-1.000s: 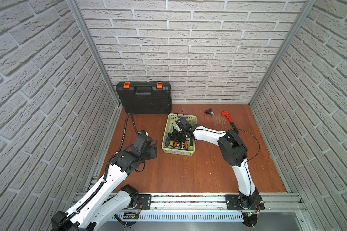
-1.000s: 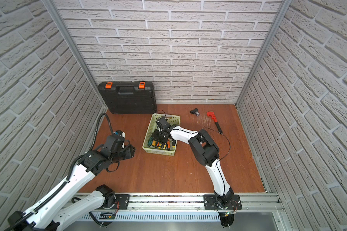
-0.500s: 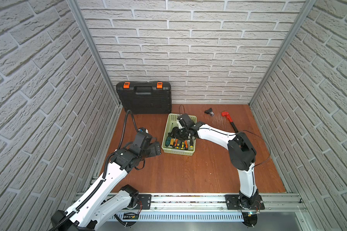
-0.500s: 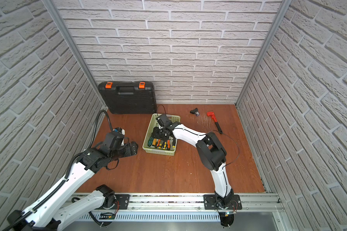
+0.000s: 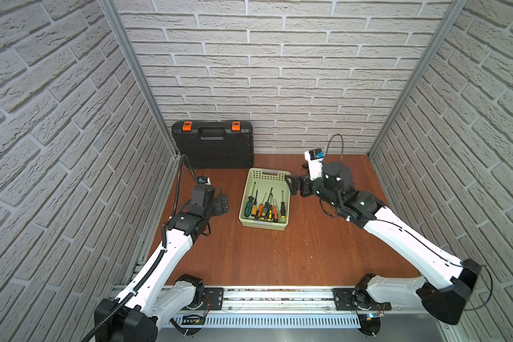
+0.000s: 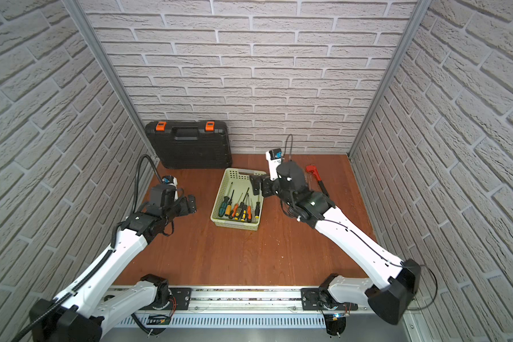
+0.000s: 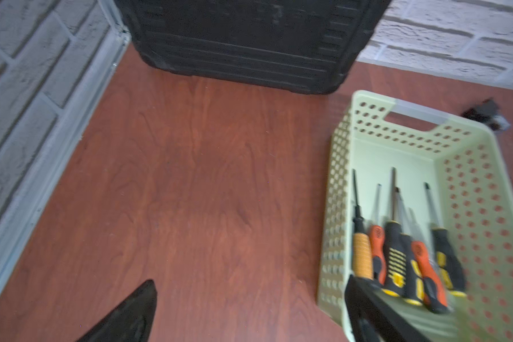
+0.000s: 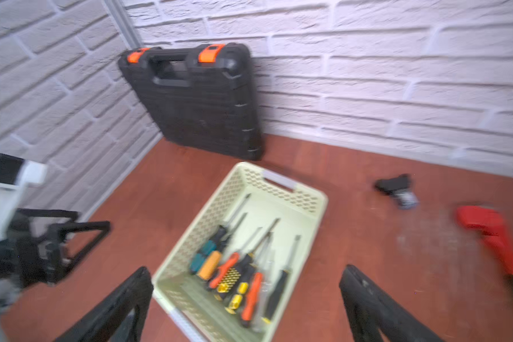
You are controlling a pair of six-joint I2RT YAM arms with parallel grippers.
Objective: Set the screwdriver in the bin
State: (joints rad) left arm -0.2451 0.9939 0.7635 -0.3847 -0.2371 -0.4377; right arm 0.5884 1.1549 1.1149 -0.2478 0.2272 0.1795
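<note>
The pale green perforated bin [image 5: 266,173] [image 6: 243,174] stands mid-floor. Several screwdrivers [image 5: 265,207] [image 6: 240,208] lie side by side inside it, handles toward the front rail. My right gripper [image 5: 293,185] [image 6: 256,185] hovers open and empty at the bin's far right corner. In the right wrist view the bin [image 8: 282,189] and the screwdrivers [image 8: 219,269] show between the spread jaws of that gripper [image 8: 245,271]. My left gripper [image 5: 222,204] [image 7: 249,284] is open and empty over bare floor left of the bin [image 7: 397,130].
A black toolcase with orange latches [image 5: 214,145] leans on the back wall. A red wrench [image 6: 314,174] and a small black part [image 8: 396,186] lie at the back right. Brick walls close three sides.
My right gripper has pulled out of the bin toward its far right corner and opened, the arm swinging right. The left gripper has opened and shifted slightly.
</note>
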